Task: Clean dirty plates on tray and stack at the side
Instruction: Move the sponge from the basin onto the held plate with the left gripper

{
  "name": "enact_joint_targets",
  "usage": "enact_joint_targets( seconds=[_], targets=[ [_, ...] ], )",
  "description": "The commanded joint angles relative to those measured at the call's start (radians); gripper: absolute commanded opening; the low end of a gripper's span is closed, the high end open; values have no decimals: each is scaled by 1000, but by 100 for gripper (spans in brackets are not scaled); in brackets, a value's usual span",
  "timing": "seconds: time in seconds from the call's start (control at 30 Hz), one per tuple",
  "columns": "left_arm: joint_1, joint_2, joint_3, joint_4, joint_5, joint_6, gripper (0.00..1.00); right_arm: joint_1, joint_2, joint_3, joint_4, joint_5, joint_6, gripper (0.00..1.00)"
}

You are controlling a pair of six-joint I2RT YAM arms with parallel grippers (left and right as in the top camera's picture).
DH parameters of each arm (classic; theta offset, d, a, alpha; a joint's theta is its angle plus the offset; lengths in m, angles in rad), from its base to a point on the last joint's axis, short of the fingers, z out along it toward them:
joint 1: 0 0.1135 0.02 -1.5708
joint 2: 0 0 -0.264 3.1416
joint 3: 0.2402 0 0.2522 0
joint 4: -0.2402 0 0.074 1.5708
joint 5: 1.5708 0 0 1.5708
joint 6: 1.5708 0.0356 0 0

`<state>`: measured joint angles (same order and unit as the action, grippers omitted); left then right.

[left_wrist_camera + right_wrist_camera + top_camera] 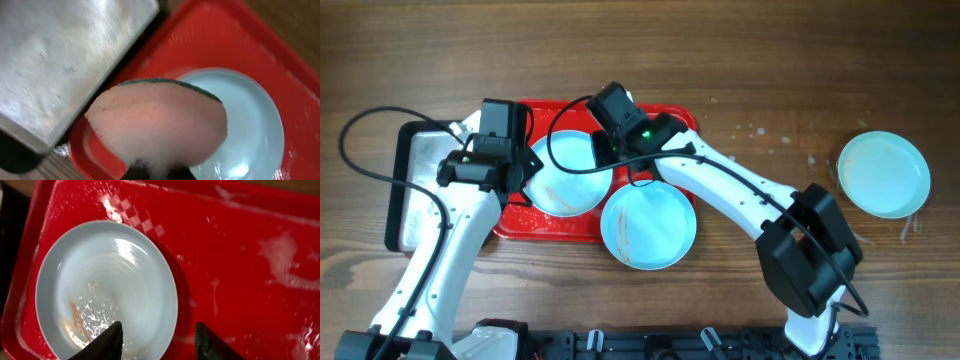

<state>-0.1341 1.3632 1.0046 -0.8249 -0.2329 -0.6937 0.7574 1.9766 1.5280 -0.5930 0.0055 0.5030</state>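
Note:
The red tray (545, 110) holds one pale blue plate (570, 178) with reddish smears and water drops (75, 320). My right gripper (159, 341) stands open over this plate's right rim, one finger (107, 340) above the plate and the other above the bare tray (240, 255). My left gripper (160, 172) is shut on a foamy pink sponge (160, 125) with a green scouring face, held above the plate's (250, 130) left edge. A second plate (648, 225) lies across the tray's front rim. A third plate (883, 173) rests on the table at the far right.
A black-rimmed metal pan (420, 185) sits against the tray's left side and fills the upper left of the left wrist view (65, 60). Soapy puddles cover the tray floor (285, 255). Water drops mark the wooden table (755, 130) right of the tray.

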Motion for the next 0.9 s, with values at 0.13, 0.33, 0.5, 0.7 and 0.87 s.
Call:
enact_joint_targets(
  seconds=[0.13, 0.33, 0.5, 0.7, 0.87],
  targets=[
    [44, 5, 23, -105, 365, 35, 4, -100, -19, 24, 106, -89, -344, 43],
    [214, -8, 23, -106, 476, 66, 4, -134, 11, 24, 156, -164, -424, 43],
    [254, -8, 23, -111, 467, 103, 4, -115, 106, 24, 191, -239, -420, 43],
    [254, -7, 23, -108, 457, 111, 4, -91, 207, 24, 238, -274, -360, 41],
    [254, -7, 23, -108, 446, 115, 4, -86, 244, 24, 249, -269, -316, 33]
  ],
)
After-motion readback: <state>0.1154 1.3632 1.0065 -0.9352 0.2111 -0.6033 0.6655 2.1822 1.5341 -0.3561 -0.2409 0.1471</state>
